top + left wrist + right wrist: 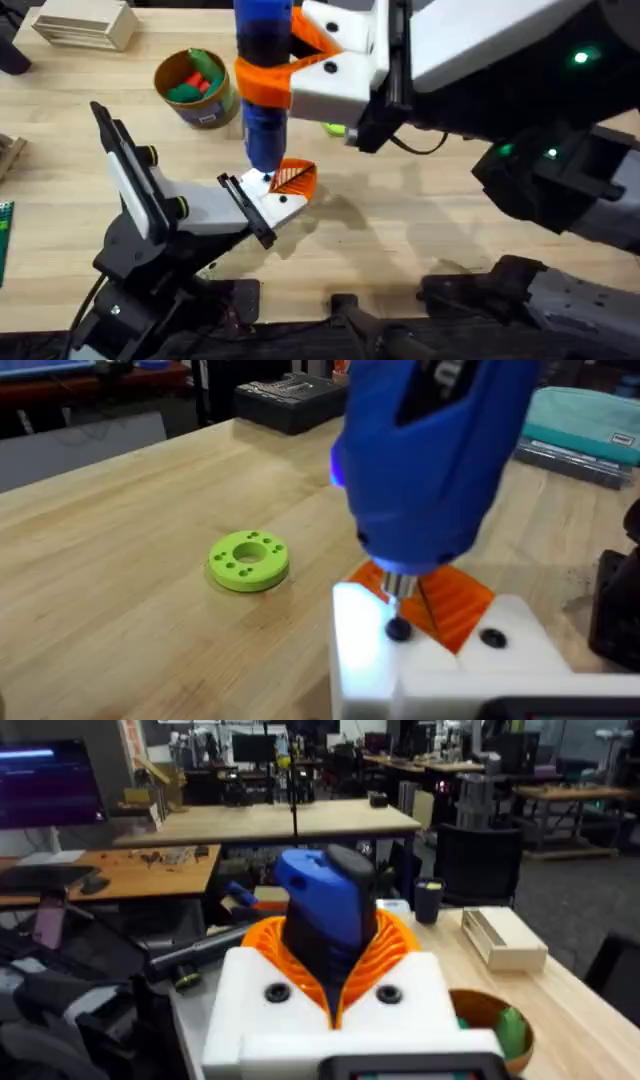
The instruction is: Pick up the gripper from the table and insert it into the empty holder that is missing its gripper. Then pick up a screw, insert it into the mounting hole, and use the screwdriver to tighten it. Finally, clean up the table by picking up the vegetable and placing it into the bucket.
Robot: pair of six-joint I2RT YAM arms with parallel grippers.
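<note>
Overhead view: one blue screwdriver [262, 80] stands upright, pinched in the right gripper [300, 60], whose orange ribbed pads [262, 85] wrap its barrel; its tip meets one dark screw [398, 628] on the white holder [268, 203]. One orange ribbed fingertip [294, 178] sits in that holder. The left gripper is closed. One brown bucket [193, 88] with toy vegetables [195, 77] stands on the desk [420, 225], one lime-green disc [248, 560] nearby
</note>
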